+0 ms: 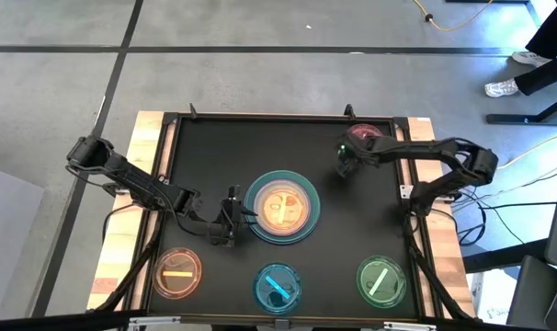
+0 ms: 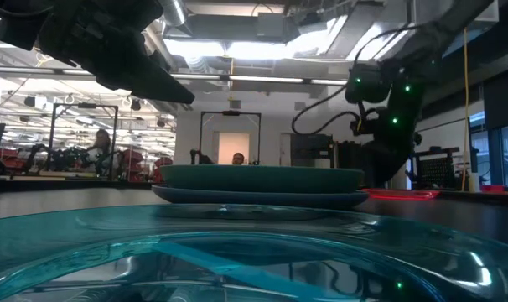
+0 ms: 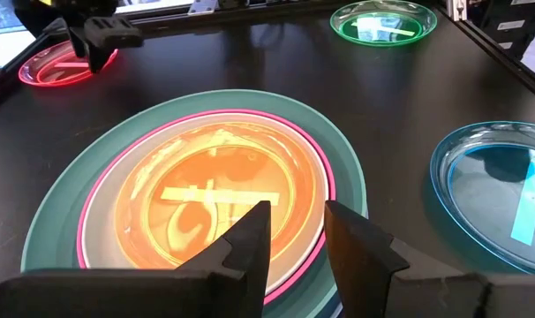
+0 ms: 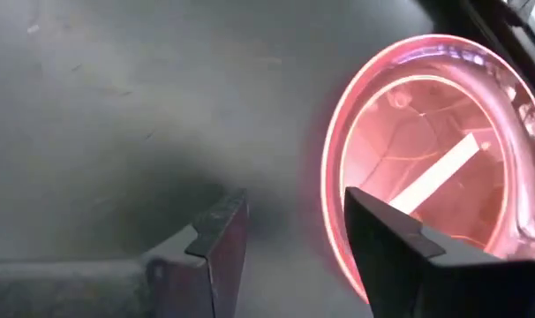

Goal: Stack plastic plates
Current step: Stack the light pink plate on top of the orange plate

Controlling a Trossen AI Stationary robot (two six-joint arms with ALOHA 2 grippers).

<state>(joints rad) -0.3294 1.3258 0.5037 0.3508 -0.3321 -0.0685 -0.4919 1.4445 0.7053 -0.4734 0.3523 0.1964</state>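
A stack of plates [image 1: 281,207] stands mid-table: a blue plate at the bottom, a large teal one on it, a pink-rimmed one on that, a small orange plate with bar marks [image 3: 214,199] on top. My left gripper [image 1: 231,221] [image 3: 296,231] is open at the stack's left rim. A translucent pink plate [image 1: 366,136] [image 4: 426,168] lies flat near the far right corner. My right gripper [image 1: 346,156] [image 4: 290,238] is open at that plate's left edge, with the rim [image 4: 327,190] between its fingers. Whether they touch it, I cannot tell.
Three small plates lie flat along the near edge: orange [image 1: 177,273], cyan [image 1: 278,286] [image 3: 506,190] and green [image 1: 381,279] [image 3: 382,19]. The cyan one fills the foreground of the low view [image 2: 237,260]. Bare black table [image 1: 214,156] lies between the stack and the far left corner.
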